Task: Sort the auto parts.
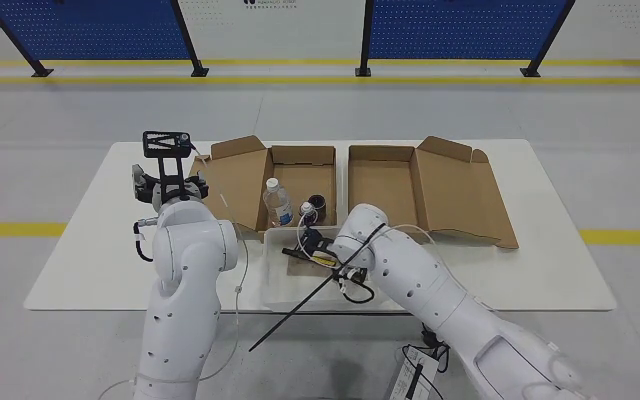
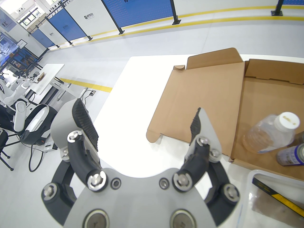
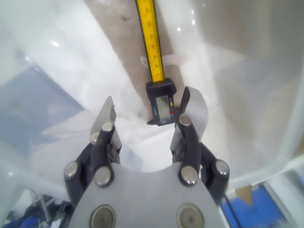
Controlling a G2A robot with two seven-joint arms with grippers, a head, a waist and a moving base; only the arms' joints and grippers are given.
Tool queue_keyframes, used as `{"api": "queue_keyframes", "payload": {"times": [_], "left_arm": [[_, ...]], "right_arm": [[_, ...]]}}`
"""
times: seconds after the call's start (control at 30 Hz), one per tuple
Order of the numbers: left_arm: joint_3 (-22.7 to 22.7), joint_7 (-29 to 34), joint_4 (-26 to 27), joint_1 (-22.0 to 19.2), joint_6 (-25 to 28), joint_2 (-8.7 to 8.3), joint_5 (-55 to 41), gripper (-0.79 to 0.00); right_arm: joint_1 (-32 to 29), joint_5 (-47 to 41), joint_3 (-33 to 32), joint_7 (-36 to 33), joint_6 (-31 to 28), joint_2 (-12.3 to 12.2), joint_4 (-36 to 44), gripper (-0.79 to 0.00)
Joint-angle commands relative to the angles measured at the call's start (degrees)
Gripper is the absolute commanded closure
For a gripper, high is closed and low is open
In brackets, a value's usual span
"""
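Note:
A digital caliper (image 3: 161, 106) with a yellow scale lies on the floor of a clear plastic bin (image 1: 278, 290) near the table's front edge. My right gripper (image 3: 147, 97) is down inside that bin, open, with the caliper's display head just beside one finger (image 3: 187, 100) and nothing gripped. The top view has this gripper (image 1: 343, 268) over the bin's middle. My left gripper (image 2: 137, 107) hangs open and empty over bare table at the left, beside the left cardboard box (image 2: 209, 100). In that box stand a clear bottle (image 2: 270, 131) and a small can (image 2: 291, 155).
Two open cardboard boxes sit side by side at the table's middle, the left box (image 1: 300, 185) and the right box (image 1: 385, 185), flaps spread outward. A small pale plastic piece (image 3: 174, 59) lies under the caliper's scale. Bare table stretches right of the boxes.

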State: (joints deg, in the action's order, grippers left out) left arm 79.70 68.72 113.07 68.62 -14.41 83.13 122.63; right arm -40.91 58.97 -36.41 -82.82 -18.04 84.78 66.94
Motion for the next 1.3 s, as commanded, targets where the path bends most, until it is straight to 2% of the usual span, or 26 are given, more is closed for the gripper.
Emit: {"api": "queue_keyframes", "payload": {"times": [0.0,0.43,0.77,0.87,0.93,1.07,1.27], "left_arm": [[0.0,0.0,0.0,0.0,0.0,0.0,0.0,-0.785],[0.0,0.0,0.0,0.0,0.0,0.0,0.0,-0.785],[0.0,0.0,0.0,0.0,0.0,0.0,0.0,-0.785],[0.0,0.0,0.0,0.0,0.0,0.0,0.0,-0.785],[0.0,0.0,0.0,0.0,0.0,0.0,0.0,-0.785],[0.0,0.0,0.0,0.0,0.0,0.0,0.0,-0.785],[0.0,0.0,0.0,0.0,0.0,0.0,0.0,-0.785]], "right_arm": [[0.3,0.3,0.4,0.5,0.2,0.2,-1.0,-0.52],[0.7,-4.0,0.6,0.3,-1.7,0.9,-2.9,-0.499],[1.0,-10.7,0.6,0.2,-3.6,-0.3,0.4,-0.554],[1.5,-9.0,0.0,-0.2,-2.1,-0.8,0.8,-0.52],[1.5,-6.6,-0.1,0.2,-0.2,-1.0,0.9,-0.44],[1.1,-4.2,0.5,0.8,1.2,-1.1,0.6,-0.471],[1.1,-1.9,2.0,1.2,2.1,-0.6,-0.7,-0.413]]}}
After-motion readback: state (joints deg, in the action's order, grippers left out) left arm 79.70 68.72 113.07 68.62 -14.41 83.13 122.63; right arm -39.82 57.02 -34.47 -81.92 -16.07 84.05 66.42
